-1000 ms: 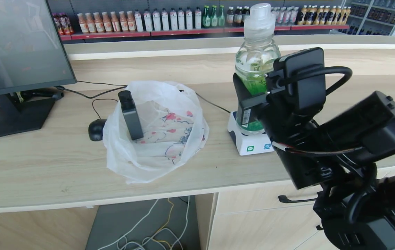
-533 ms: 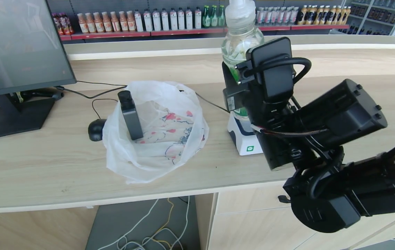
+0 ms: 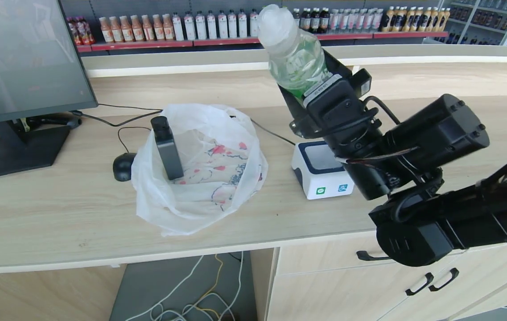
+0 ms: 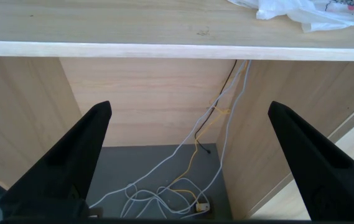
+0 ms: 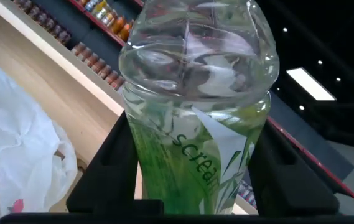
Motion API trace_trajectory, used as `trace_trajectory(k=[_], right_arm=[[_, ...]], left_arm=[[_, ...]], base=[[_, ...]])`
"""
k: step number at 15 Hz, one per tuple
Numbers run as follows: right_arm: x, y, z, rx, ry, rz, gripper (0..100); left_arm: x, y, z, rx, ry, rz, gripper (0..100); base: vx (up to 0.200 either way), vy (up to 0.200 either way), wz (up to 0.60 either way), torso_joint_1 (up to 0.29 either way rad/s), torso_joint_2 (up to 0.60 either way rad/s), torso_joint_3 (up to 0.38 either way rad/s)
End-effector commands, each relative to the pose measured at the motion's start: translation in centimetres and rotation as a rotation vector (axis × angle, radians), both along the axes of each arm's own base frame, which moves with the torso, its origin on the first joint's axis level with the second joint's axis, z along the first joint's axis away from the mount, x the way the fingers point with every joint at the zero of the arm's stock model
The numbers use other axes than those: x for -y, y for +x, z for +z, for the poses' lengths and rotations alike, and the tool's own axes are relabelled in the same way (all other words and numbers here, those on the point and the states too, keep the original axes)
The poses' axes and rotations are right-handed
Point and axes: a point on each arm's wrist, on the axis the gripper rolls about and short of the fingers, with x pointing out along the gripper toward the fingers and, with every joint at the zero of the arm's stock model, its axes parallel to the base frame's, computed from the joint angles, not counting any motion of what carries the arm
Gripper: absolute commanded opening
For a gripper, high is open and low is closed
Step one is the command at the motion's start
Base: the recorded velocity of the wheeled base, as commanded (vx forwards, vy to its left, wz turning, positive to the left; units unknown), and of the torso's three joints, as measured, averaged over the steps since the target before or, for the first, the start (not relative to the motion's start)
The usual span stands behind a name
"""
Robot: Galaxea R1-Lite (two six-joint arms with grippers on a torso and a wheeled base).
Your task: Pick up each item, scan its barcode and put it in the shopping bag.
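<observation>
The right gripper [image 3: 311, 84] is clamped on a bottle [image 3: 295, 62], one black finger on each side of its green label. It holds the bottle in the air over the right half of the desk [image 3: 57, 214]. The bottle is tilted, its white cap [image 3: 275, 20] leaning toward the desk's back edge and left side. The right wrist view shows the same grip [image 5: 198, 180] from close by: the bottle [image 5: 195, 112] is clear plastic, and what it holds looks pale and clear above the label. Under the bottle a white scanner [image 3: 321, 169] sits on the desk with its dark-framed window facing up, apart from the bottle. Just beside the scanner, toward the middle of the desk and near the front edge, stands the shopping bag [image 3: 199, 169], thin white plastic with its mouth open. In it a dark flat box [image 3: 167, 147] stands nearly upright against the left wall, and a soft pack [image 3: 217, 169] printed in red and blue lies on the bottom; I cannot tell what that pack is. A black mouse [image 3: 124, 166] touches the bag's left side, and a monitor [image 3: 21, 58] fills the back left corner. The left gripper [image 4: 189, 155] is held in front of the desk's front edge, jaws spread wide and holding nothing, facing loose cables [image 4: 183, 186] on the floor.
</observation>
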Motion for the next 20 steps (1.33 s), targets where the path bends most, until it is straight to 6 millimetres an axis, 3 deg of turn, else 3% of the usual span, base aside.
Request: trace_trajectory(k=[1,3,5,13,20], right_arm=[[0.9,-1.0,-2.1,-0.027,-0.128,0.015,0],[1.8,-2.3,-4.1,-0.071,-0.22,0.008,0],[1.8,-2.1,-4.8,-0.048,-0.281,0.055,0],[3.3,-0.9,-5.8,-0.036,-0.351,0.094,0],[3.3,0.3,-6.4,-0.021,-0.38,0.098,0]], left_arm=[[0.0,0.0,0.0,0.0,0.0,0.0,100],[0.0,0.0,0.0,0.0,0.0,0.0,100],[0.0,0.0,0.0,0.0,0.0,0.0,100],[0.0,0.0,0.0,0.0,0.0,0.0,100],[0.0,0.0,0.0,0.0,0.0,-0.001,100]], base=[[0.0,0.0,0.0,0.0,0.0,0.0],[0.0,0.0,0.0,0.0,0.0,0.0],[0.0,0.0,0.0,0.0,0.0,0.0],[0.0,0.0,0.0,0.0,0.0,0.0],[0.0,0.0,0.0,0.0,0.0,0.0]])
